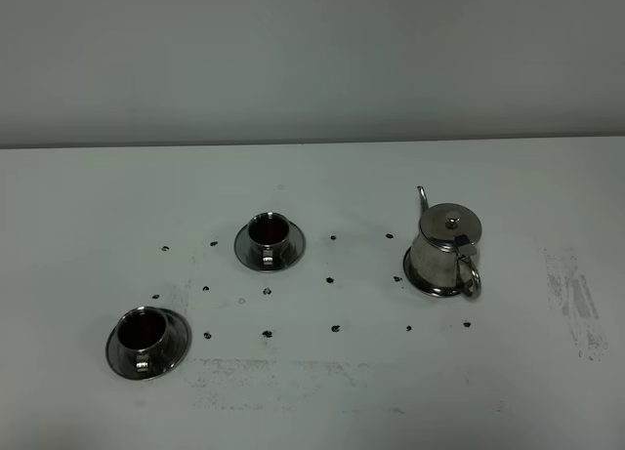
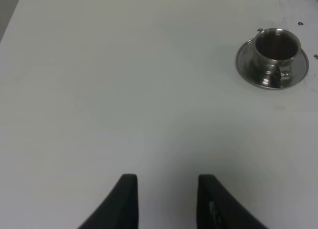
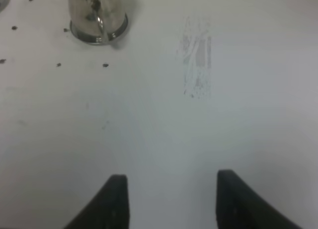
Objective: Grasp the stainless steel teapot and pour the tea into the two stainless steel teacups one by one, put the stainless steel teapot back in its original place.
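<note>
The stainless steel teapot stands upright on its flared base at the right, spout pointing away and loop handle toward the front. The two stainless steel teacups sit on saucers: one in the middle, one at the front left. Both hold dark tea. Neither gripper shows in the high view. My left gripper is open over bare table, well short of a teacup holding tea. My right gripper is open and empty, far from the teapot.
Small black dots mark the white table between cups and teapot. A grey scuffed patch lies right of the teapot and shows in the right wrist view as the scuffed patch. A grey wall closes the back.
</note>
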`<move>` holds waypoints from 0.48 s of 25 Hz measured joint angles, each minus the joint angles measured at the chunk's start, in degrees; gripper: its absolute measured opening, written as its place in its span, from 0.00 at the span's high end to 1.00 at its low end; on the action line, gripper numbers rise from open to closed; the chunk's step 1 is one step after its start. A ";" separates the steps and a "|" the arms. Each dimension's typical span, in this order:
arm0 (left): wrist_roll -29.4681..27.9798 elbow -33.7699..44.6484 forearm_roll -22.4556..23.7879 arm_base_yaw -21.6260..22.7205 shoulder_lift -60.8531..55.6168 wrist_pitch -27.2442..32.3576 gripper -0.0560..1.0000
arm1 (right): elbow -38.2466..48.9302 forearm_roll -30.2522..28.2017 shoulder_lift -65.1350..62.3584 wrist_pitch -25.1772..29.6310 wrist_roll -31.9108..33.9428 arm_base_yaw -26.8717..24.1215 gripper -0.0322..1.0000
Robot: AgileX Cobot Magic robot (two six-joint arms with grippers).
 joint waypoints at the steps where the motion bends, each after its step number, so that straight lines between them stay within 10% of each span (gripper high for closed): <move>1: 0.00 0.00 0.00 0.00 0.00 0.00 0.66 | 0.00 0.00 0.00 -0.02 0.01 0.00 0.59; 12: -0.07 0.00 0.00 0.00 0.00 0.00 0.66 | 0.06 0.02 -1.33 -0.31 -0.01 0.00 0.59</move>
